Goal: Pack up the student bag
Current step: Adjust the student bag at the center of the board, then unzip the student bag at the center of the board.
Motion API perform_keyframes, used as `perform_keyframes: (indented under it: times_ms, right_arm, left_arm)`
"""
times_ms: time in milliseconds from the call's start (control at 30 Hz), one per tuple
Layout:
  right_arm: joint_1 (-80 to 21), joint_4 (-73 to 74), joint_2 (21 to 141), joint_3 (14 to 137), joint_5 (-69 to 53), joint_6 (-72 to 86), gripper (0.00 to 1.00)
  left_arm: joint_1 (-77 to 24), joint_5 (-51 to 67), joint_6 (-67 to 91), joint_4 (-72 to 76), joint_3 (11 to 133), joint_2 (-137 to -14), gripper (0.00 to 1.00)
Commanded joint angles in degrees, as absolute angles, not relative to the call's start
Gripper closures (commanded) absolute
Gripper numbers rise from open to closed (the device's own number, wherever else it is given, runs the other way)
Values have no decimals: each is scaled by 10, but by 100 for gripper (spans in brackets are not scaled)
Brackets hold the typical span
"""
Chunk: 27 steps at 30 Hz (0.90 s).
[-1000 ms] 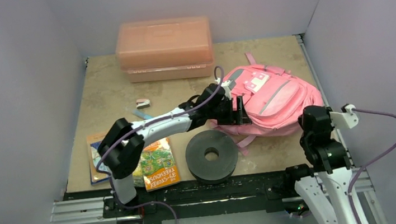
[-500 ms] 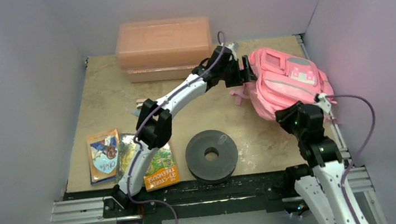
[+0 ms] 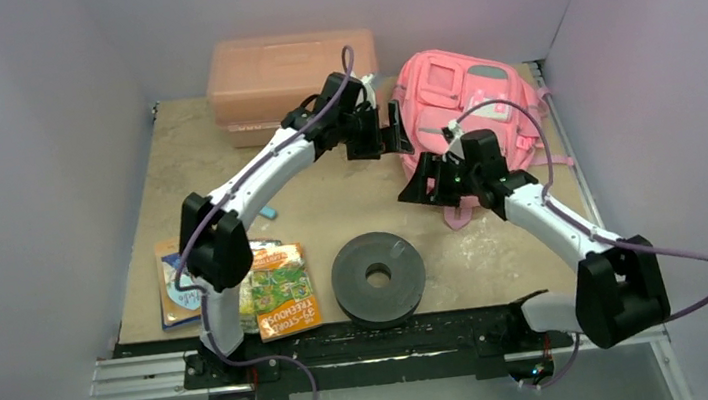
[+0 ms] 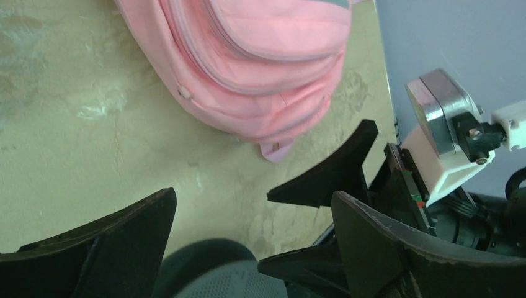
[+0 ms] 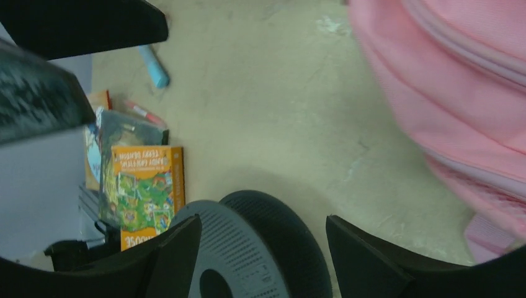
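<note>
The student bag, a soft bright-pink backpack with grey trim, lies at the back right of the table, front pockets facing up. My left gripper hangs open just left of it, not touching, with nothing between its fingers. My right gripper is open a little in front of the bag, empty as well. In the left wrist view the student bag fills the top, above my open left gripper. In the right wrist view the student bag lies to the right of my open right gripper.
A salmon plastic box stands at the back, left of the bag. A black round disc lies front centre. Books and a packet lie front left, with a blue marker near them. Walls close in on three sides.
The bag went from lying at the right to lying flat at the back right. The right gripper pulled it there, then let go. The right arm reached forward and opened.
</note>
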<state>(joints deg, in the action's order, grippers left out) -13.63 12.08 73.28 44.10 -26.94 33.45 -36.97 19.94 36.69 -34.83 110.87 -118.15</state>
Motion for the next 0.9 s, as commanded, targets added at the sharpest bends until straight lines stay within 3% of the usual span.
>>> perform_keyframes:
  times_ms: [0, 67, 100, 133, 300, 500, 700, 867]
  right_arm:
    - [-181, 179, 662, 486, -194, 251, 21]
    - [-180, 209, 596, 471, -65, 251, 20]
    - [-178, 218, 556, 462, 18, 298, 7]
    - [-170, 229, 530, 457, 76, 312, 2]
    - [-49, 206, 498, 452, 164, 310, 1]
    - [54, 93, 632, 465, 64, 368, 9]
    - [83, 62, 828, 561, 1, 361, 12]
    - [82, 50, 913, 590, -82, 350, 15]
  left_arm:
    - [-387, 206, 351, -294, 993, -1077, 4]
    - [-403, 195, 353, -285, 980, -1077, 3]
    - [-412, 188, 354, -288, 984, -1084, 3]
    - [-422, 184, 355, -289, 993, -1095, 3]
    - [-453, 172, 376, -289, 1066, -1176, 8]
    - [-453, 208, 378, -332, 1144, -1215, 7]
    - [-435, 228, 343, -408, 1186, -1227, 3]
    - [-432, 191, 342, -386, 1166, -1246, 1]
